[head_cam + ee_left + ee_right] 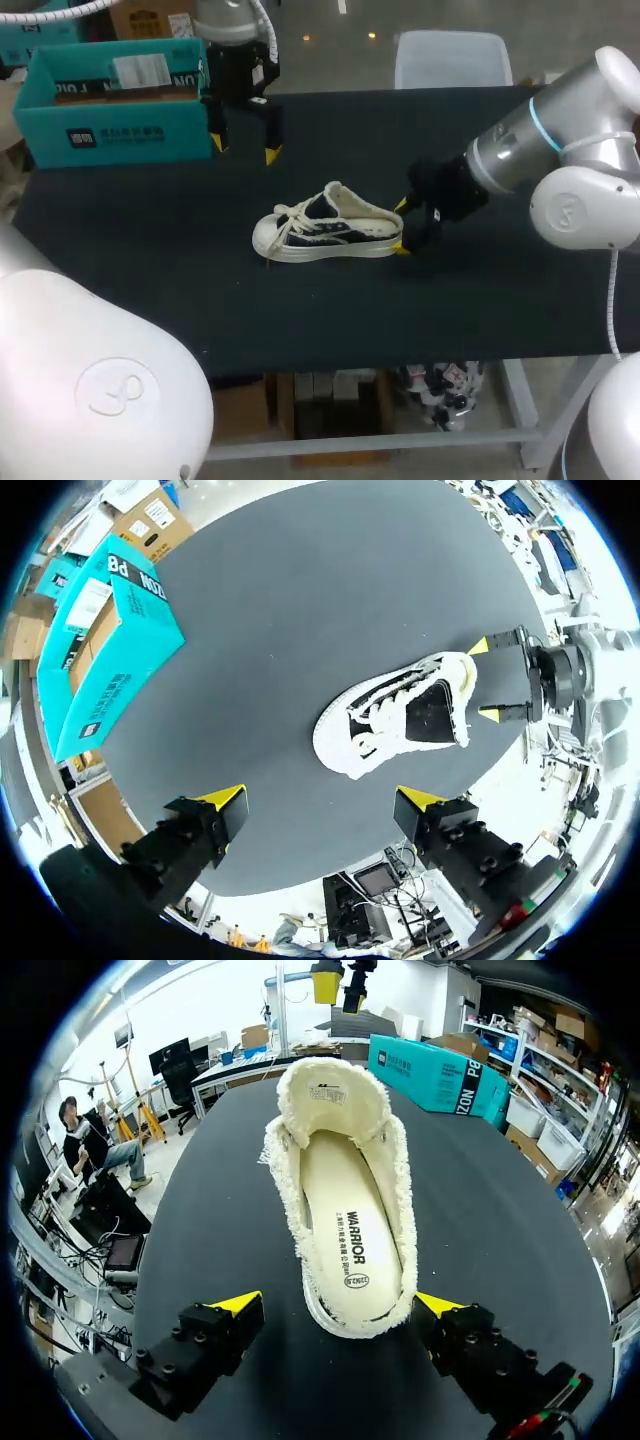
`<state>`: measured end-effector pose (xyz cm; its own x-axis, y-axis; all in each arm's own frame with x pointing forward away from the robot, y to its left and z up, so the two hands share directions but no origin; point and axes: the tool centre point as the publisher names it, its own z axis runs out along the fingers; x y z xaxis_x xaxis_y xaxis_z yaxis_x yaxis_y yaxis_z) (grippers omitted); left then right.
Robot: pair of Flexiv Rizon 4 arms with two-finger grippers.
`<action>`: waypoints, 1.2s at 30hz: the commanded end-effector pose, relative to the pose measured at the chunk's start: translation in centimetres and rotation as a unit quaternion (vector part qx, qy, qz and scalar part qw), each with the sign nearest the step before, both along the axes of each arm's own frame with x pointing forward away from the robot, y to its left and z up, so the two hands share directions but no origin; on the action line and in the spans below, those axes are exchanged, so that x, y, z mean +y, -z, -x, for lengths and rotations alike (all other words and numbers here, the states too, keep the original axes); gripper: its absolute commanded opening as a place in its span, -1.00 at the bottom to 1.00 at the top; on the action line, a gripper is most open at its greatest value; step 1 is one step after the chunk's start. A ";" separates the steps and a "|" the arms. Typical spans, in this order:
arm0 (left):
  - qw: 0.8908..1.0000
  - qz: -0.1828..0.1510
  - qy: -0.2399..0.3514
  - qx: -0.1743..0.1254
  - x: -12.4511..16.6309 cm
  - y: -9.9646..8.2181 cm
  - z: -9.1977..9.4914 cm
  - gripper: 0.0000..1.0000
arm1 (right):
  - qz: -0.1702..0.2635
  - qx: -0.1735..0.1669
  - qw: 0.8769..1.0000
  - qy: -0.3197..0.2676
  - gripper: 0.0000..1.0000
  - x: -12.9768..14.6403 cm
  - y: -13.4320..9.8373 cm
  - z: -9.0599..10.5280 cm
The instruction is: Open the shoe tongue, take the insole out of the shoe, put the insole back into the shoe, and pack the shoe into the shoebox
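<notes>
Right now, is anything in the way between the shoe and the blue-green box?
Nothing lies on the table between the shoe and the shoebox. Only the left gripper hangs open above that stretch, close to the box's end.

Shoe (325, 228) and shoebox (110, 100) well apart — table (150, 230) between passable.

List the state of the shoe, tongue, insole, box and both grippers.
shoe: upright on its sole on the table.
tongue: standing up, open.
insole: lying inside the shoe.
shoebox: open at the top.
left gripper: open, holding nothing, beside the shoebox.
right gripper: open, fingers either side of the heel.
</notes>
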<state>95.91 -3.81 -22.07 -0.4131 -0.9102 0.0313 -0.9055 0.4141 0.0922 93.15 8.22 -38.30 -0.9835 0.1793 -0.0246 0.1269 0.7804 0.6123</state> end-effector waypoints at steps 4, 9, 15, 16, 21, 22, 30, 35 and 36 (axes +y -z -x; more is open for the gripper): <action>0.999 -0.031 0.000 -0.027 -0.7 0.1 1.0 1.00 | -0.005 -0.004 1.000 0.000 1.00 1.1 0.7 -0.5; 0.999 -0.031 0.000 -0.027 -0.7 0.1 1.0 1.00 | -0.001 -0.004 1.000 0.000 1.00 1.3 0.9 -0.4; 1.000 -0.023 0.006 -0.014 -1.9 0.9 1.3 1.00 | -0.009 -0.005 1.000 0.009 1.00 0.8 1.2 -1.1; 1.000 -0.017 0.012 -0.012 -2.1 1.0 1.3 1.00 | -0.011 -0.005 1.000 0.013 1.00 0.7 1.2 -1.2; 1.000 -0.021 0.015 -0.010 -3.1 1.8 1.6 1.00 | -0.017 -0.003 1.000 0.020 1.00 -0.2 1.2 -1.7; 1.000 -0.023 0.015 -0.011 -3.3 2.0 1.6 1.00 | -0.017 -0.002 1.000 0.020 1.00 -0.2 1.2 -1.8; 0.999 -0.028 0.017 -0.017 -4.6 2.4 1.9 1.00 | -0.033 0.018 0.999 0.004 1.00 0.7 2.7 -2.4; 0.999 -0.030 0.019 -0.020 -5.0 2.7 2.0 1.00 | -0.039 0.022 0.999 -0.003 1.00 1.2 3.1 -2.4; 0.999 -0.031 0.018 -0.023 -5.0 2.8 2.0 1.00 | -0.040 0.024 0.999 -0.005 1.00 1.3 3.2 -2.4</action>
